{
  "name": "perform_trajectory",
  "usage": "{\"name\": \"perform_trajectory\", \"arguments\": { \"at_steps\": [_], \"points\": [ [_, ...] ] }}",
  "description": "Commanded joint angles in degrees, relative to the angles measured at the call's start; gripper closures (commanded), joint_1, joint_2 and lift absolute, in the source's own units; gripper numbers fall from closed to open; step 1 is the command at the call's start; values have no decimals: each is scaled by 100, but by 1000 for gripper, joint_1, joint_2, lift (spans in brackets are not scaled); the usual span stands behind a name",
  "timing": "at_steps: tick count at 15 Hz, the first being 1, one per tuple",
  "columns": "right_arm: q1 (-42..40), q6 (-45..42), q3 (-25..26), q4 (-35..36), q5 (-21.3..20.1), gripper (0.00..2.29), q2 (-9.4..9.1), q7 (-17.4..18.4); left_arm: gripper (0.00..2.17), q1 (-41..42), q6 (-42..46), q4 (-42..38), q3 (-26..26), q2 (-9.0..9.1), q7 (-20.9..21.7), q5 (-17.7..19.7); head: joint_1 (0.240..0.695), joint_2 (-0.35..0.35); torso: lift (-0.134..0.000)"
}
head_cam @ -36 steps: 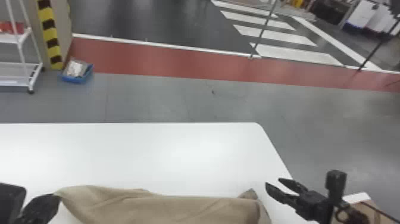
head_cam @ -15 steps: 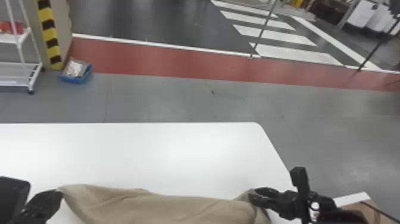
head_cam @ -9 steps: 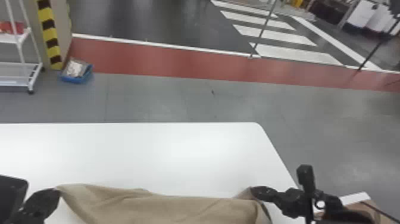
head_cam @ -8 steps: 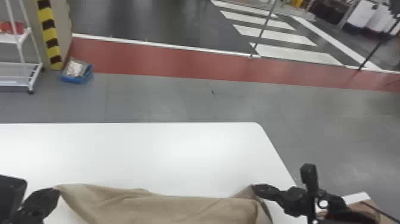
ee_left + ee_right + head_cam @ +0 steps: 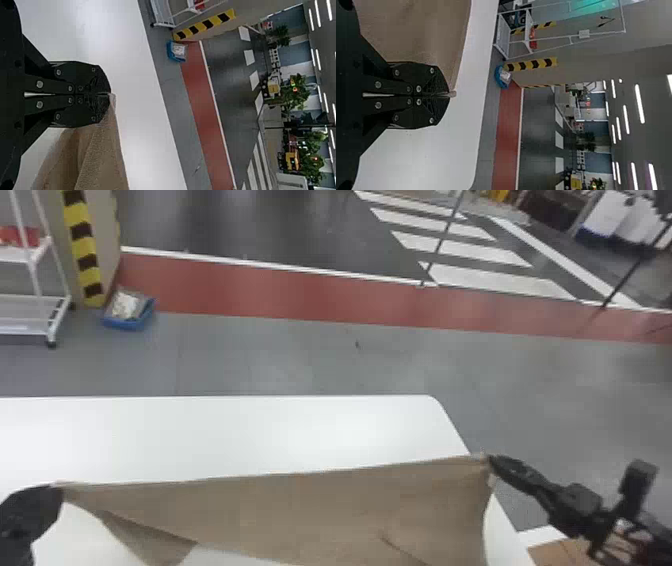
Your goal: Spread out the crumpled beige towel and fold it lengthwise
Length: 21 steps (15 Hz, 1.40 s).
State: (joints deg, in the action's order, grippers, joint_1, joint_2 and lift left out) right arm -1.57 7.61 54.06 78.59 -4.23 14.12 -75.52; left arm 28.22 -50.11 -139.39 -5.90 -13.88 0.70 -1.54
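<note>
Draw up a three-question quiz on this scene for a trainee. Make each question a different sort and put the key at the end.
1. True or false: the left gripper and the right gripper both pinch the beige towel.
2. Between them, the towel's far edge is: A) balled up; B) stretched nearly straight; C) hanging off one gripper only.
3. Fill in the colour: the bin on the floor beyond the white table is ____.
Key: 1 true; 2 B; 3 blue.

Beige towel [image 5: 310, 510], stretched taut between both claws, lower part drooping.
</note>
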Motion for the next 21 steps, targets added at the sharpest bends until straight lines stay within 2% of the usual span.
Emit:
{"name": "perform_trajectory", "arguments": {
  "at_steps": [1, 2, 4, 7, 10, 13, 15, 18, 21],
  "points": [
    [78, 642, 456, 358, 387, 1541, 74, -103, 2071, 193, -346, -554, 230, 0, 18, 49, 695, -350, 0],
    [78, 923, 517, 473, 493, 1541, 118, -165, 2071, 245, -469, -712, 274, 0, 36, 49, 695, -350, 0],
    [78, 1134, 605, 684, 502, 1541, 100, -235, 2071, 289, -821, -1002, 344, -9, 106, 75, 695, -350, 0],
    [60, 1749, 728, 903, 801, 1541, 74, -280, 2071, 342, -1419, -1363, 344, -9, 185, 31, 695, -350, 0],
    [148, 1749, 447, 895, 607, 1541, 109, -280, 2071, -115, -1594, -1143, 309, 17, 317, 40, 695, -350, 0],
    [754, 1679, 183, 358, 212, 1541, 153, -280, 2071, -1178, -1612, -185, 221, 52, 361, 119, 695, -350, 0],
    [1343, 1591, -45, -213, -131, 1541, 285, -244, 2071, -2066, -2016, 589, 362, 123, 537, 444, 695, -350, 0],
    [2293, 1046, -739, -1232, -518, 1541, 469, 318, 2071, -3393, -2016, 2039, 546, 202, 722, 787, 695, -347, 0],
    [3330, 149, -1144, -2480, -799, 1541, 601, 819, 2071, -4369, -1577, 3225, 538, 254, 809, 770, 695, -275, 0]
  ]
}}
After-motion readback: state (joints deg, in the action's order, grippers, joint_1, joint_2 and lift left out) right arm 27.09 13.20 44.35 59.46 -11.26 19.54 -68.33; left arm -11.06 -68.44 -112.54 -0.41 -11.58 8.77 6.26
